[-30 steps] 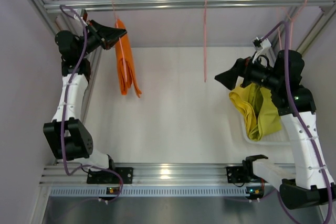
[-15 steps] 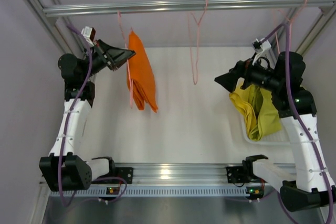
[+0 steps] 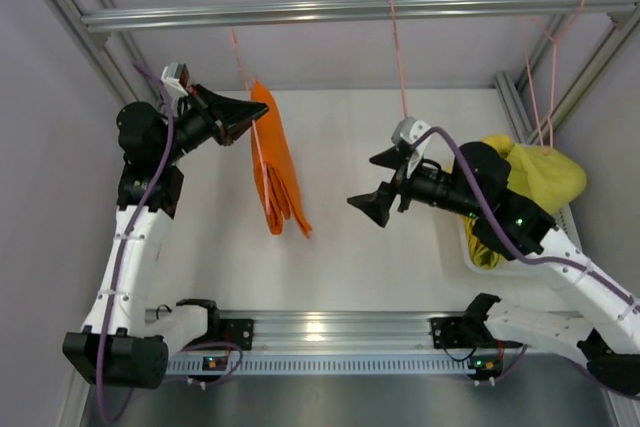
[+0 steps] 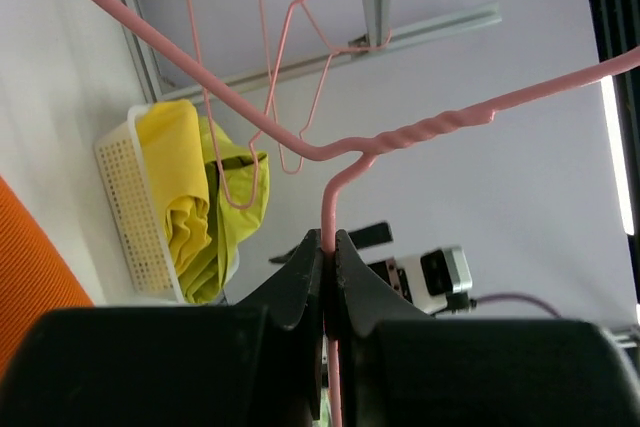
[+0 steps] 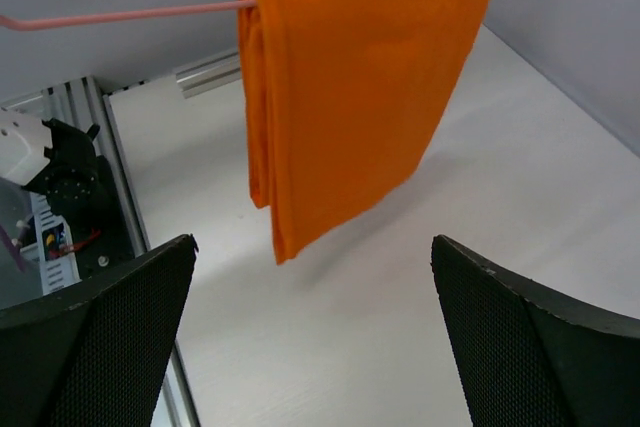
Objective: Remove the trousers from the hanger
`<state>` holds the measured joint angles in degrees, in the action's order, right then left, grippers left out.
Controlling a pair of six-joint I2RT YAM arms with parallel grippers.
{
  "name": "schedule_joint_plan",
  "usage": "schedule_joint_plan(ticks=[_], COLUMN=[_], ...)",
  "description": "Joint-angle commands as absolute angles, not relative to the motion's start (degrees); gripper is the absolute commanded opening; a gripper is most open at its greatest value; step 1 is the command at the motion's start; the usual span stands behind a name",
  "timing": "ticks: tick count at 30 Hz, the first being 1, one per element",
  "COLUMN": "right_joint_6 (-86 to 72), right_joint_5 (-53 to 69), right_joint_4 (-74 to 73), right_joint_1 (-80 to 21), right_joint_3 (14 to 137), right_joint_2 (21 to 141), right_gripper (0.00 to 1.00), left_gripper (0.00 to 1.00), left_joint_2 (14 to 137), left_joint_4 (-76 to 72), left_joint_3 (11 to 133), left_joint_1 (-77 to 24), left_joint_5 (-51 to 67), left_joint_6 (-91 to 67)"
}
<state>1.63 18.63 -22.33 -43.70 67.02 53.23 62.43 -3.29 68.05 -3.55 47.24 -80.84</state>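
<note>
Left hand (image 4: 327,247) pinches hanger (image 4: 330,192) holding one orange trousers (image 5: 350,77); right hand (image 3: 372,181) spread; perhaps two yellow trousers (image 3: 548,172).

Folded trousers (image 3: 278,172) drape over a hanger (image 4: 430,129) in the left gripper (left of centre). Two more trousers (image 4: 185,197) lie in the basket (image 4: 128,209), far right.

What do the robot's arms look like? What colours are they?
The left arm and right arm are white tubes with chunky black joints. A purple cable runs along each. The left gripper and right gripper are black, with wedge-shaped, mesh-textured fingers.
</note>
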Motion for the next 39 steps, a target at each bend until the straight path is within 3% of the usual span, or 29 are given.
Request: schedule_joint_plan(ticks=[1,5,8,18,32,39], right_joint_6=[4.31,4.22,2.47,2.37,3.34,5.18], right_joint_5=[5.55,-4.44,-6.67,-5.01,-1.58,-7.2], right_joint_4=[-6.98,1.91,6.49,18.36,22.15,23.03], right_joint_1=[-50.96,-59.74,-60.9,-62.49,-62.75,-62.75], right_joint_3=[64.78,64.42,66.87,70.13,74.97,76.29], right_joint_2=[53.69,59.83,65.29,73.39,78.13,81.65], right_gripper=[1.0,0.99,0.99,0.99,1.0,0.98], left_gripper=[0.0,0.0,0.0,0.0,0.0,0.0], left_joint_2=[58.18,58.79,59.5,59.94,61.35,61.35], left_joint_4=[-7.48,-8.52,-8.88,-8.7,-8.44,-8.09], left_joint_3=[73.65,75.66,78.21,82.62,85.52,86.31], left_joint_1=[-3.34,-3.34,-3.34,-3.43,-3.95,-4.31], left_joint_5=[39.82,38.15,37.97,37.62,37.35,37.27], left_joint_6=[-80.06,-83.13,-84.19,-86.48,-86.48,-86.31])
